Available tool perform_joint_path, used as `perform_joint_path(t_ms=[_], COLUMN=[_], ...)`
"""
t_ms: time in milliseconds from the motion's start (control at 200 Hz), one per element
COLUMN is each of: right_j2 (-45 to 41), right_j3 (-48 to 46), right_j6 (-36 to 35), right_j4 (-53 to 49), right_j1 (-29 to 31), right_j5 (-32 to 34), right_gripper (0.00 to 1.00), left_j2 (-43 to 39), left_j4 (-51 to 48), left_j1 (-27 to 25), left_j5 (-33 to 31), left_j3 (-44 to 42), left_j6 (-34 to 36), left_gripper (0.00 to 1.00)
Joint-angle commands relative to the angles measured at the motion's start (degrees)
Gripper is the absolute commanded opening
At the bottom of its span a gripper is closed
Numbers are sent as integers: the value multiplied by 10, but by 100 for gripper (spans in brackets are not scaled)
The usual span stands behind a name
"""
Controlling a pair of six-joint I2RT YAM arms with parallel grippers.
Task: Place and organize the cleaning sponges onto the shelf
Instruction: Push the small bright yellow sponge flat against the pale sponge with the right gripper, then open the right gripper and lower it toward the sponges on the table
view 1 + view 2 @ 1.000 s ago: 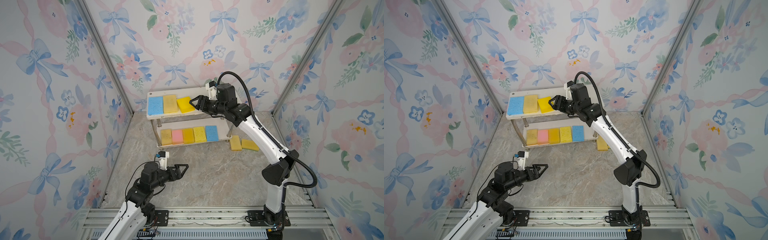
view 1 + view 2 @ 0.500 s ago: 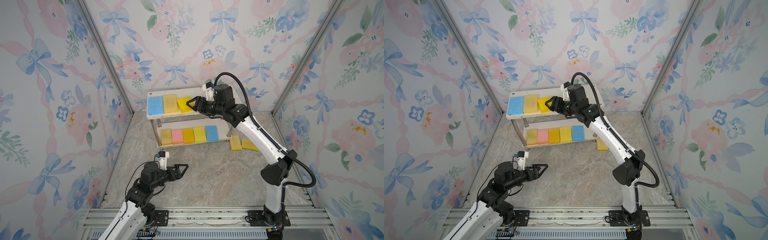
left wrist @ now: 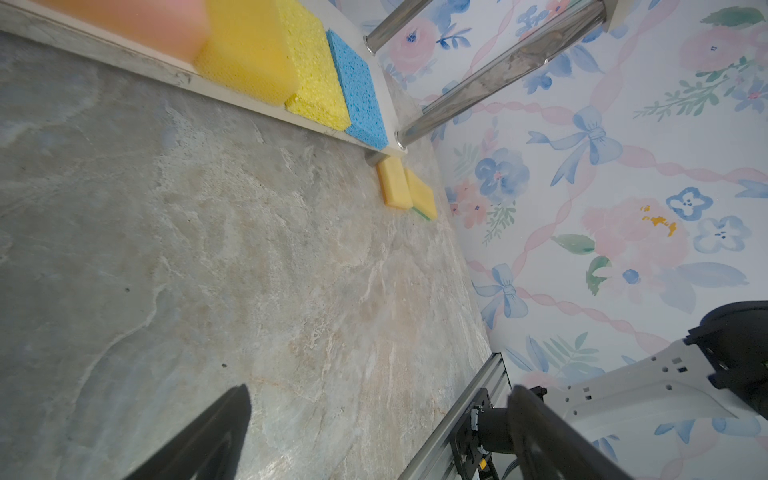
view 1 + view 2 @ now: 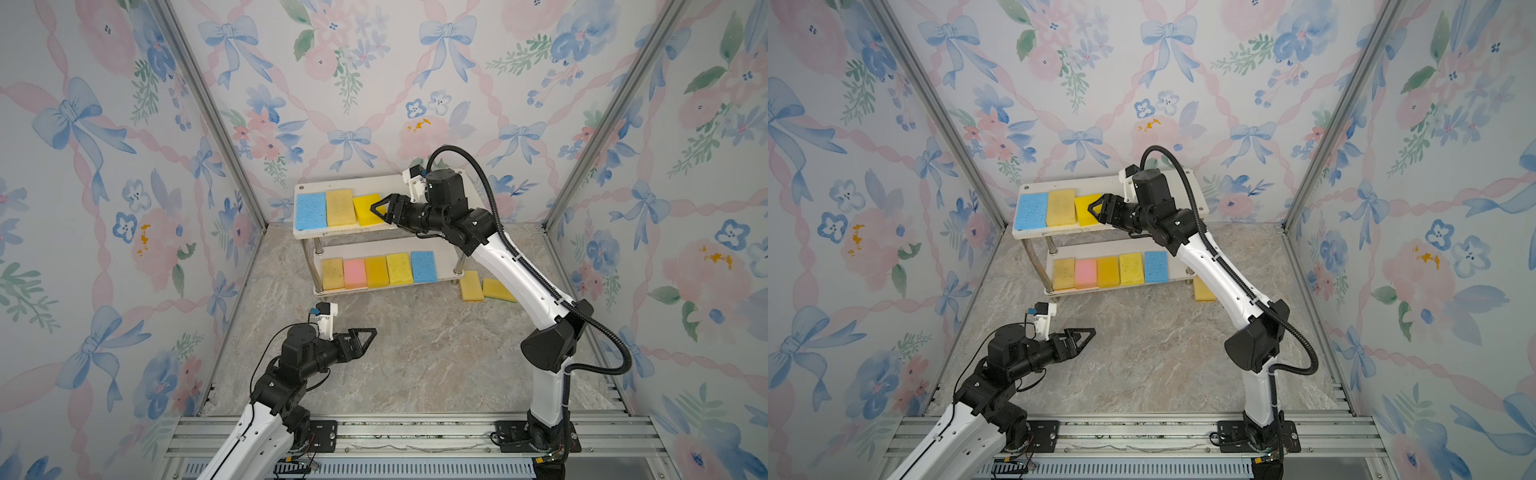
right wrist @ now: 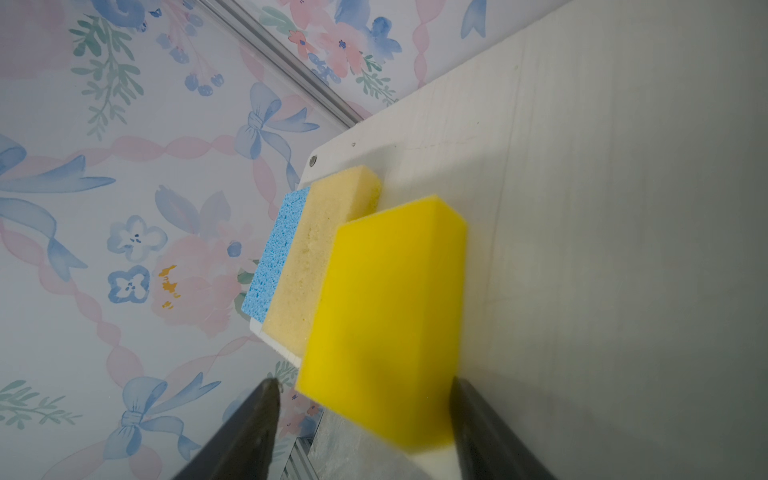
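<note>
**Yellow sponge askew on top board**

The bright yellow sponge lies on the shelf's top board, skewed against the pale sponge, one corner seemingly past the front edge. The right gripper straddles its near end, released, a gap showing at one jaw. Backing out crooked, a jaw could drag the sponge off the edge. On the surface two sponges wait; the left gripper hangs spread, empty.
</note>
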Motion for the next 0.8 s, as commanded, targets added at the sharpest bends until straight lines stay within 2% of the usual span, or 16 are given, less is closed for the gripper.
perform_joint_path(t_ms=[0,225,505,685,795], right_j2=[2,-10,-50,-124,-208], right_j3=[16,6,-24,-81,-152], right_j6=[5,3,-24,-52,-89], right_j4=[2,4,-16,-29,-50], right_j1=[10,15,1,-35,-71], right_j5=[-9,-3,35,44,68], right_gripper=[68,68,68,68,69], left_j2=[-7,-8,-10,-5,-3], left_j4=[0,0,0,-1,0], left_j1=[5,5,5,6,5], left_j5=[7,8,8,10,11], left_j3=[-3,-3,-4,-2,-2], left_j6=[12,12,11,12,13], left_gripper=[98,98,98,98,98])
